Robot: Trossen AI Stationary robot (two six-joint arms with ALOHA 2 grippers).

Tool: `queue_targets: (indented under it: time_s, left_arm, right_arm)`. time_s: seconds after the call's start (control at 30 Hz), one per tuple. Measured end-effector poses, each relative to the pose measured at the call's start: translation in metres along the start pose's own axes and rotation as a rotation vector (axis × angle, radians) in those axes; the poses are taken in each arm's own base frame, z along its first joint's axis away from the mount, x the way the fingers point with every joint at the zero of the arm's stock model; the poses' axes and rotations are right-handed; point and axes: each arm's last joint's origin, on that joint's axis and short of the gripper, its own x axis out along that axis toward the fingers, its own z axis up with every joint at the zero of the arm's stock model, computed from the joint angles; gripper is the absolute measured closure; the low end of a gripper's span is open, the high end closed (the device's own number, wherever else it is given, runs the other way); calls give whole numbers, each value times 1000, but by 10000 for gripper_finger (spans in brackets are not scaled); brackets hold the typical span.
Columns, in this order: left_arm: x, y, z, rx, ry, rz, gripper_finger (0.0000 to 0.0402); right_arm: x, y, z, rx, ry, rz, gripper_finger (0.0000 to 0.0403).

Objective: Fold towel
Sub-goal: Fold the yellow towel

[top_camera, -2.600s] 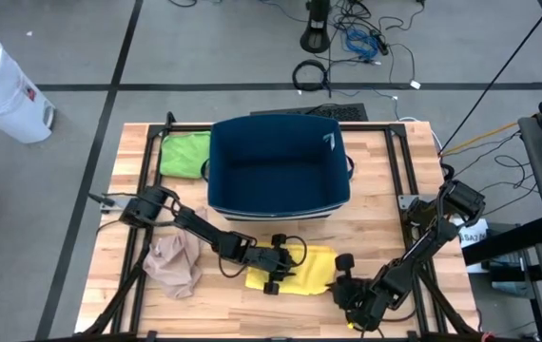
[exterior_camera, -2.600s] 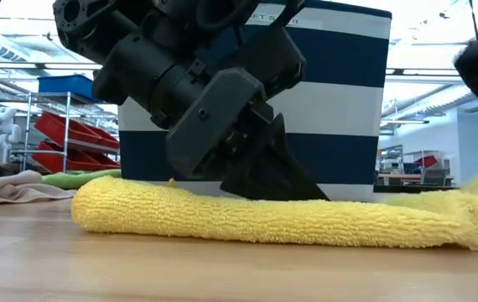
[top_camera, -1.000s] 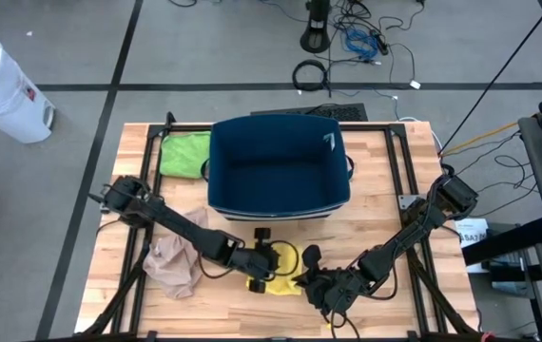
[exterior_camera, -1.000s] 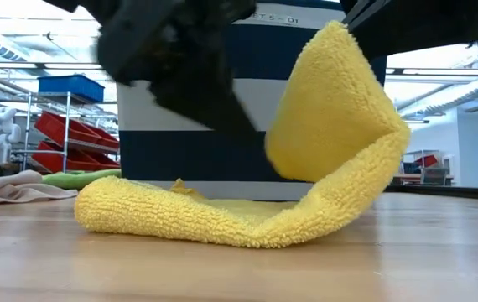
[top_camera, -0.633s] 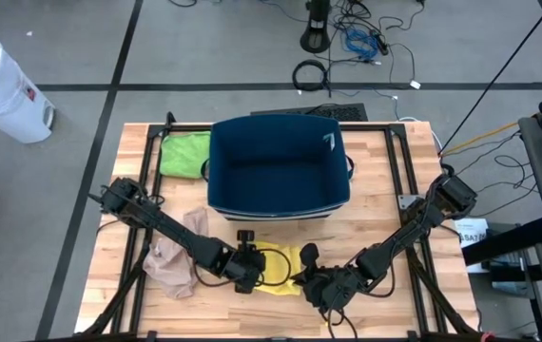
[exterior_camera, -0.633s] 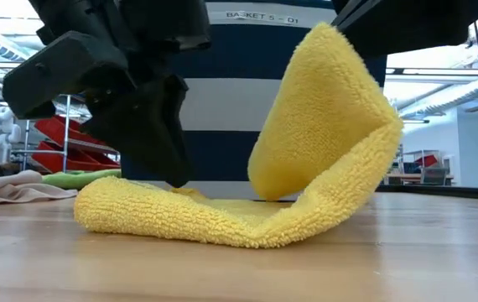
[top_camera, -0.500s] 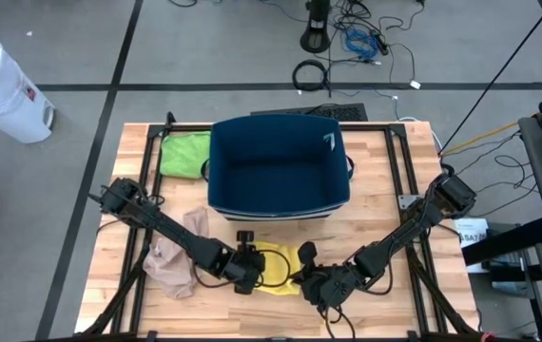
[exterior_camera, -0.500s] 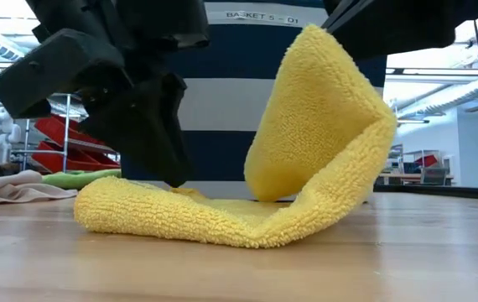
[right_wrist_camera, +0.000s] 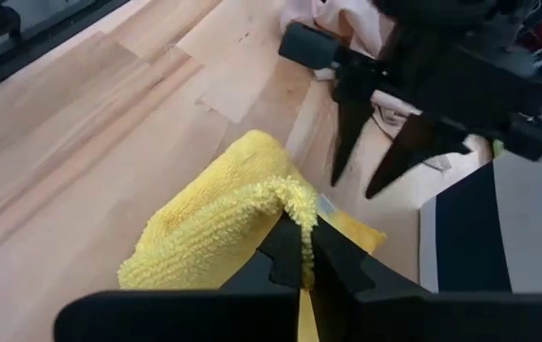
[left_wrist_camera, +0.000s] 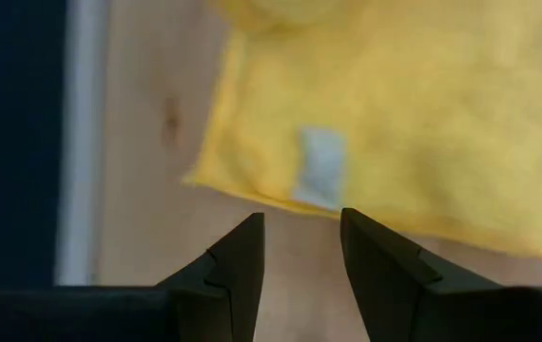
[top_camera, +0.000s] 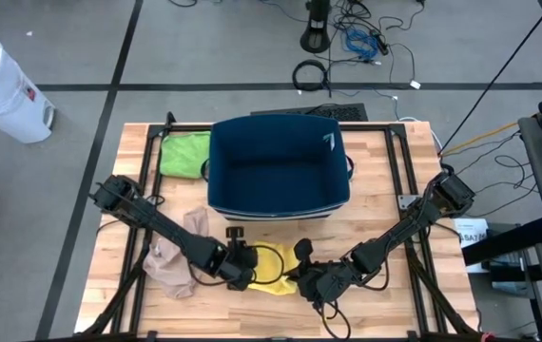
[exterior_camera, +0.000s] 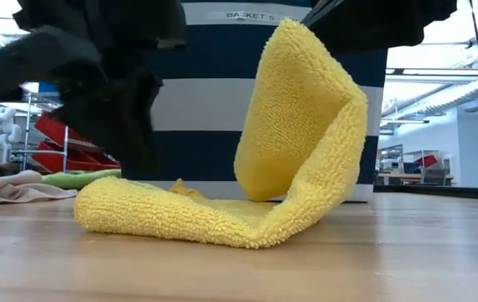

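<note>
The yellow towel (top_camera: 269, 266) lies near the table's near edge, in front of the blue basket (top_camera: 279, 166). Its left half rests flat on the wood (exterior_camera: 172, 220). Its right end (exterior_camera: 302, 117) is raised and curls back over that half. My right gripper (right_wrist_camera: 298, 249) is shut on the raised end. My left gripper (left_wrist_camera: 300, 237) is open and hovers just above the towel's left edge, near a white tag (left_wrist_camera: 320, 180). It touches nothing. My right gripper pinches the towel's raised right edge (right_wrist_camera: 292, 204) between its two fingers, coming from the table's right side. That end is lifted clear and bends over toward the left. The fold (exterior_camera: 340, 180) curves down to the half that lies on the table.
A beige cloth (top_camera: 174, 258) lies bunched left of the towel, under the left arm. A green cloth (top_camera: 185, 152) sits at the far left beside the basket. The basket wall stands close behind the towel. Bare wood (top_camera: 366, 218) shows to the right.
My right gripper has moved toward the table's left, carrying the towel's raised end farther over the flat half, so the fold stands steeper. The left half has stayed in place. My left gripper has drawn back toward the left, off the towel's middle to its left edge.
</note>
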Motion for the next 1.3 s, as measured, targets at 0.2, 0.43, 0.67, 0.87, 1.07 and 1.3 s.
queue_targets:
  time_s: [0.2,0.43,0.67,0.87,1.07,1.3]
  left_arm:
    - [5,-3,4,-35,-53,-66,255]
    - [27,3,1,-85,-76,-124,255]
    - [39,1,2,-71,-82,-159,255]
    - [39,1,2,-65,-82,-161,255]
    - [39,1,3,-56,-89,-158,255]
    - [40,2,3,-52,-94,-146,255]
  right_arm:
    - [1,-1,-1,16,3,20,403]
    - [10,5,-9,15,41,28,403]
    - [23,13,-14,11,19,19,403]
    - [28,3,-2,-8,-105,-24,403]
    - [38,-13,-3,16,-155,-7,403]
    - [62,-12,-20,23,-131,-6,403]
